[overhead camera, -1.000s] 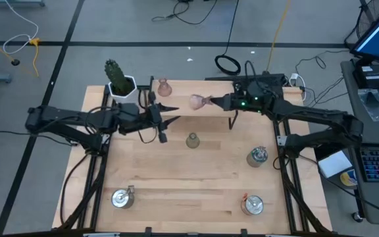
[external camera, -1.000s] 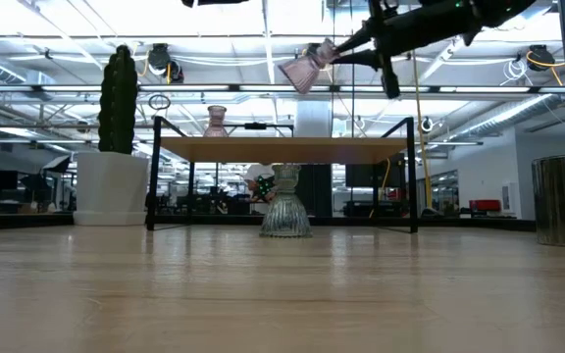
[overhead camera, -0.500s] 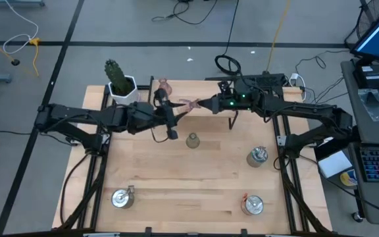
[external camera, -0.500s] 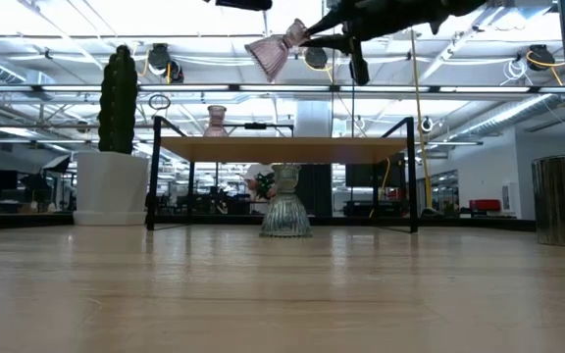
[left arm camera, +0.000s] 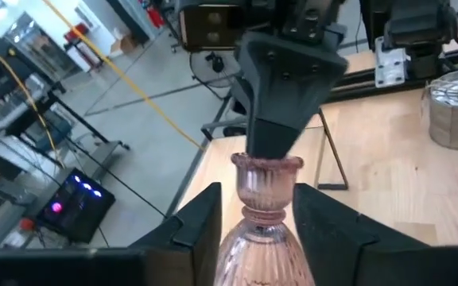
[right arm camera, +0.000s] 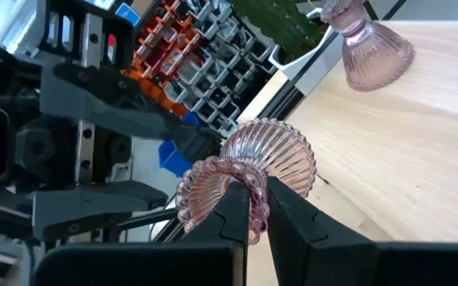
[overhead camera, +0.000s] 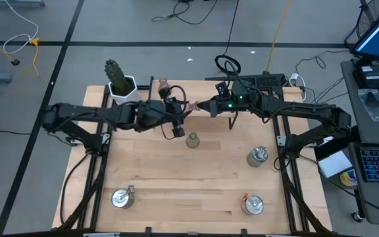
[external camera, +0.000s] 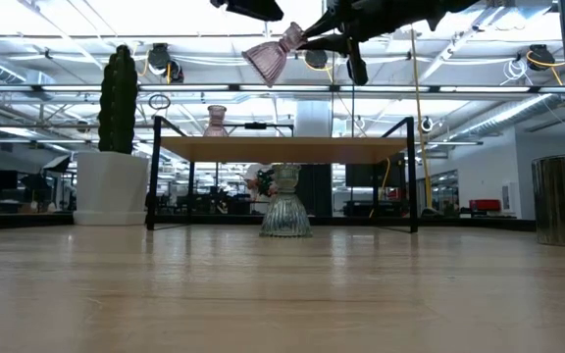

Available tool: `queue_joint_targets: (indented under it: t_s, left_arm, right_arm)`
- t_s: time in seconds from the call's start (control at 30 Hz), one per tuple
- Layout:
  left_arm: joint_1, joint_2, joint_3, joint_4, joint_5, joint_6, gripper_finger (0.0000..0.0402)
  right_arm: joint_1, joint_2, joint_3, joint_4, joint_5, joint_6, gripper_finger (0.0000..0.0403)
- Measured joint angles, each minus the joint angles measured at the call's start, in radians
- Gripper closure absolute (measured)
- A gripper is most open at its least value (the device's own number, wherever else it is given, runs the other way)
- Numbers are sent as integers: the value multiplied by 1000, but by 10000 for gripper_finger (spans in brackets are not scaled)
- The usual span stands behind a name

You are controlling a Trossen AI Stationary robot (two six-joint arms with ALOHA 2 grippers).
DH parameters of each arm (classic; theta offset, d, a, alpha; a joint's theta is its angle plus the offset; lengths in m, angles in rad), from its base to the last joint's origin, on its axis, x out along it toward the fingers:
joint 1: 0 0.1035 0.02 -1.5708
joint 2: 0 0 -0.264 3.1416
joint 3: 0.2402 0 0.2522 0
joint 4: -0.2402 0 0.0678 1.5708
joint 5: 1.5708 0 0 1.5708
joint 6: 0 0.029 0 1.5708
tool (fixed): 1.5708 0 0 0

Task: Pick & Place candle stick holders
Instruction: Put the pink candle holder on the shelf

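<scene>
A pale pink glass candle stick holder [external camera: 267, 59] hangs tilted in the air over the far middle of the table. My right gripper [right arm camera: 258, 195] is shut on its small cup end. My left gripper [left arm camera: 257, 195] is open, one finger on each side of the holder's neck [left arm camera: 264, 213]; I cannot tell whether they touch it. A second pink holder [overhead camera: 163, 86] stands on its wide base on a raised wooden shelf [external camera: 282, 149]. An olive-green holder [overhead camera: 192, 140] stands on the table below. Three silver round holders [overhead camera: 258, 156] [overhead camera: 120, 197] [overhead camera: 252, 205] sit nearer the front. My right gripper pinches the rim of the pink holder's small cup [right arm camera: 251, 226] between its two fingers, which look to be one inside the cup and one outside. The fingers come about level from the table's right. The holder is lifted clear and tilted, its ribbed wide base [right arm camera: 283, 155] pointing away toward my left gripper.
A green cactus in a white pot [overhead camera: 118, 80] stands at the far left corner. The shelf's dark legs [overhead camera: 232, 122] stand on the table under both grippers. A monitor and a keyboard are off the table's right edge.
My right gripper has carried the pink holder toward the table's left, still lifted and tilted. My left gripper has moved toward the table's right and come up to the holder, so its fingers now stand on either side of the neck.
</scene>
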Motion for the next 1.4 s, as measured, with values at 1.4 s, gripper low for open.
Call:
queue_joint_targets:
  t_s: [1.4]
  left_arm:
    - [37, 106, 14, -33, 143, -147, 276]
  right_arm:
    - [67, -1, -2, -55, 2, -28, 386]
